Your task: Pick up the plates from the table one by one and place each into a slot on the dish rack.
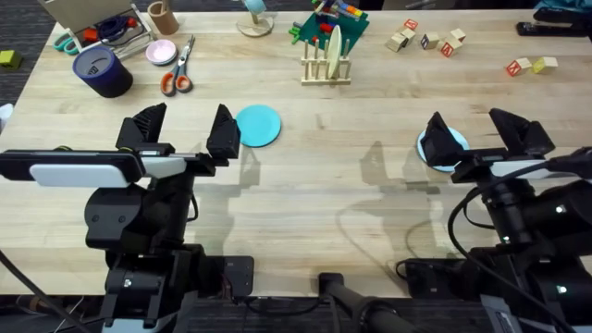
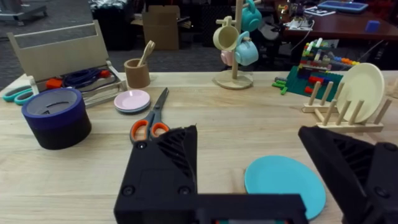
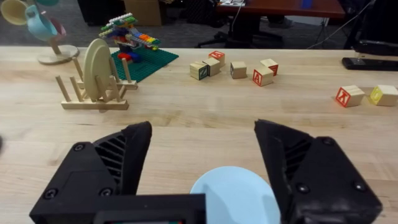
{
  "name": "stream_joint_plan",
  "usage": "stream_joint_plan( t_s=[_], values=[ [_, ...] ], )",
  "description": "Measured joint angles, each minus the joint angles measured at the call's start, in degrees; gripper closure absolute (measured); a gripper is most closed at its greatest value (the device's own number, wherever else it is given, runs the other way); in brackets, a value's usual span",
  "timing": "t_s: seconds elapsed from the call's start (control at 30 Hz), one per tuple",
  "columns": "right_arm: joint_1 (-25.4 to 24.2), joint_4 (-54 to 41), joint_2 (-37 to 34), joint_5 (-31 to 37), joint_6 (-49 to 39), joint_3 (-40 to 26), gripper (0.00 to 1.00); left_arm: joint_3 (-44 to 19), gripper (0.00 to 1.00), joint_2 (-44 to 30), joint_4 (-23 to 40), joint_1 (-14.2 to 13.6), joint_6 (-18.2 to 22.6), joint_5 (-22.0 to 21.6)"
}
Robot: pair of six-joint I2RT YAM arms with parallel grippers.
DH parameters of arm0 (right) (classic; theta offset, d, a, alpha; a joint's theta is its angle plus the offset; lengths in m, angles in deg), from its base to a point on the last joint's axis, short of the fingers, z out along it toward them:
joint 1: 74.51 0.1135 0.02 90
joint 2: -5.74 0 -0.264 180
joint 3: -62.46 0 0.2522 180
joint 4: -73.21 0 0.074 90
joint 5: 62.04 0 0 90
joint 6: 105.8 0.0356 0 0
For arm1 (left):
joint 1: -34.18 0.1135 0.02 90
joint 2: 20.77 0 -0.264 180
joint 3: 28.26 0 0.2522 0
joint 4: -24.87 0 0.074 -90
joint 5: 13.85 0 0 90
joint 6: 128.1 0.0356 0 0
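Observation:
A bright cyan-blue plate (image 1: 258,125) (image 2: 285,184) lies flat on the table (image 1: 314,185), just right of my left gripper (image 1: 186,130), whose jaws stand open with nothing between them. A paler light blue plate (image 1: 442,148) (image 3: 235,196) lies flat on the right side, between the open fingers of my right gripper (image 1: 479,134) and below them. The dish rack (image 1: 326,67) (image 2: 346,112) (image 3: 93,93) stands at the back centre with a cream plate (image 1: 334,42) upright in one slot.
Scissors (image 1: 178,76), a pink dish (image 1: 162,52) and a stack of blue and black tape rolls sit at the back left. A green toy block (image 1: 330,23) and a mug tree (image 2: 235,43) stand behind the rack. Lettered cubes (image 1: 425,39) lie at the back right.

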Motion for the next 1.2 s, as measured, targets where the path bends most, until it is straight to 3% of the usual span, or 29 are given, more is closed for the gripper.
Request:
stream_joint_plan(
  t_s=[0.63, 0.8, 0.83, 0.9, 1.2],
  values=[
    [0.0, 2.8, -0.1, 0.0, 0.0, -0.5, 0.007, -1.6, 0.008, 0.0, 1.0, 0.0, -0.1, 0.0],
    [0.0, 2.6, -0.2, 0.0, 0.0, -6.0, 0.006, -9.1, 0.008, 0.0, 6.6, 0.0, -0.2, -0.2],
    [0.0, 2.4, -1.8, 0.0, 0.0, -11.2, 0.007, -14.6, 0.008, -0.3, 10.8, 0.0, -0.4, -0.8],
    [0.0, 1.0, -4.2, 0.0, 0.0, -15.0, 0.006, -18.8, 0.008, -1.8, 14.5, 0.0, -1.1, -1.7],
    [0.0, -14.8, -25.2, 0.0, 0.2, -35.5, 0.006, -36.6, 0.008, -18.7, 30.6, 0.0, -2.7, -2.9]
  ],
)
